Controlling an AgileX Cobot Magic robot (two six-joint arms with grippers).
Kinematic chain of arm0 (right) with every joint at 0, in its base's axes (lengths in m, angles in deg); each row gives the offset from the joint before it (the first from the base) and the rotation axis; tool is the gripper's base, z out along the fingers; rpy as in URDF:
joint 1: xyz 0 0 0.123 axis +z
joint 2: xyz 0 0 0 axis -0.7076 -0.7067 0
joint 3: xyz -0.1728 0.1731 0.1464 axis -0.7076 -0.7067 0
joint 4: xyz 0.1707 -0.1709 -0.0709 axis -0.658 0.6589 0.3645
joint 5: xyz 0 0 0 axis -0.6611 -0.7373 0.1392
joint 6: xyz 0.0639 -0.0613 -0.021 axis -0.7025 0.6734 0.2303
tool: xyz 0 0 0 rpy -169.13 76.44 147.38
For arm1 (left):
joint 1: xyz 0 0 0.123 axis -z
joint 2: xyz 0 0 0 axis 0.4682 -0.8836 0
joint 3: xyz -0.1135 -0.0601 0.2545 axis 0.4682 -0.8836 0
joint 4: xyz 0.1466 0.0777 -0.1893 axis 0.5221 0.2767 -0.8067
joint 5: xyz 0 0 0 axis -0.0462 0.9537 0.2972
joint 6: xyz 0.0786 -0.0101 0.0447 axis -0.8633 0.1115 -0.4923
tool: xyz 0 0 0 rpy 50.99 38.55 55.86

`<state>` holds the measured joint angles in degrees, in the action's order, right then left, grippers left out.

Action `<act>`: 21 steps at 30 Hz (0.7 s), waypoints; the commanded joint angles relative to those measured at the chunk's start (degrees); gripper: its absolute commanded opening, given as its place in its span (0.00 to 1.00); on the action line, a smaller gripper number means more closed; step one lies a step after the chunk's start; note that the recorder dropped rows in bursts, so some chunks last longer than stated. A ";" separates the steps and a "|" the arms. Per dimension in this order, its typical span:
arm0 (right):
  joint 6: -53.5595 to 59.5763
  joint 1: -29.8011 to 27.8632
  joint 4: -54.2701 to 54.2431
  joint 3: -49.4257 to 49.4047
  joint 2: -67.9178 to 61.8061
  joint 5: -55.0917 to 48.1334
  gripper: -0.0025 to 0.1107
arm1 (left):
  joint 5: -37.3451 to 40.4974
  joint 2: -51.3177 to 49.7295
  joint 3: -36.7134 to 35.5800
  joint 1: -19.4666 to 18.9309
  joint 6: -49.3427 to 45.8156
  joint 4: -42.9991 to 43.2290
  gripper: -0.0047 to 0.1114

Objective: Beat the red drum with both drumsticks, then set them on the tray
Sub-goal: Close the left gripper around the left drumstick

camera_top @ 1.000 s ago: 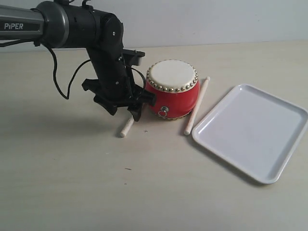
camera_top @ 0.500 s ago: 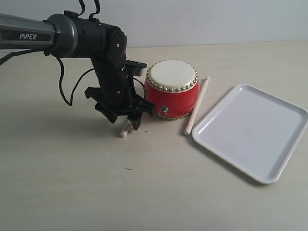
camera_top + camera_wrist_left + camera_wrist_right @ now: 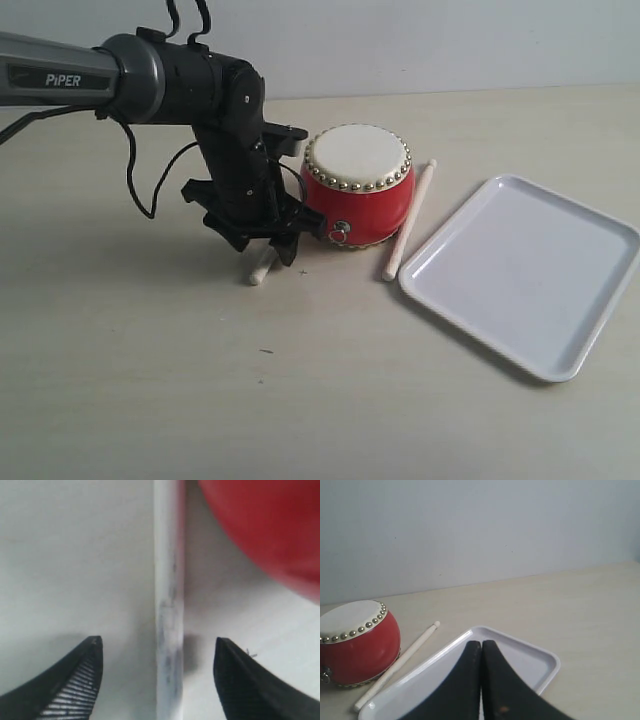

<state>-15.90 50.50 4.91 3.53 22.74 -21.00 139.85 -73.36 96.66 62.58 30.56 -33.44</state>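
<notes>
The red drum (image 3: 358, 184) stands upright mid-table, cream skin up; it also shows as the red drum (image 3: 355, 642) and, blurred, the red drum (image 3: 270, 530). One drumstick (image 3: 262, 268) lies left of it, mostly hidden under my left gripper (image 3: 262, 248). That gripper (image 3: 157, 645) is open and low over the table, its fingers straddling the drumstick (image 3: 169, 605) without touching it. The other drumstick (image 3: 410, 220) lies between drum and tray, seen too as the drumstick (image 3: 400, 662). The white tray (image 3: 530, 270) sits at the right. My right gripper (image 3: 481, 644) is shut and empty, held nearly level out of the exterior view.
The black left arm (image 3: 200, 90) reaches in from the left edge with a loose cable (image 3: 135, 185) hanging beside it. A pale wall (image 3: 480, 530) closes the far side of the table.
The left gripper has come down and slightly right onto the drumstick beside the drum, its jaws still wide. Drum, other stick and tray have not moved.
</notes>
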 commanded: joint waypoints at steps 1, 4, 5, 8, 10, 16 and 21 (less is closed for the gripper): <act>0.41 0.07 0.17 -0.27 0.37 0.29 0.02 | -0.74 -0.42 0.31 0.24 0.01 -0.09 0.57; 0.41 0.07 0.17 -0.27 0.37 0.29 0.02 | -0.62 -0.80 0.31 0.24 0.01 0.02 0.57; 0.41 0.07 0.17 -0.27 0.37 0.29 0.02 | -0.62 -0.80 0.31 0.24 0.01 0.02 0.57; 0.41 0.07 0.17 -0.27 0.37 0.29 0.02 | -0.62 -0.80 0.31 0.24 0.01 0.02 0.57; 0.41 0.07 0.17 -0.27 0.37 0.29 0.02 | -0.62 -0.78 0.31 0.24 0.01 0.02 0.55; 0.41 0.07 0.17 -0.27 0.37 0.29 0.02 | 0.31 -0.81 0.31 0.24 0.11 0.02 0.32; 0.41 0.07 0.17 -0.27 0.37 0.29 0.02 | 0.32 -0.81 0.31 0.24 0.22 0.02 0.27</act>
<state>-15.90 50.50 4.91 3.53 22.74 -21.00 139.73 -73.83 96.66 62.66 30.45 -33.44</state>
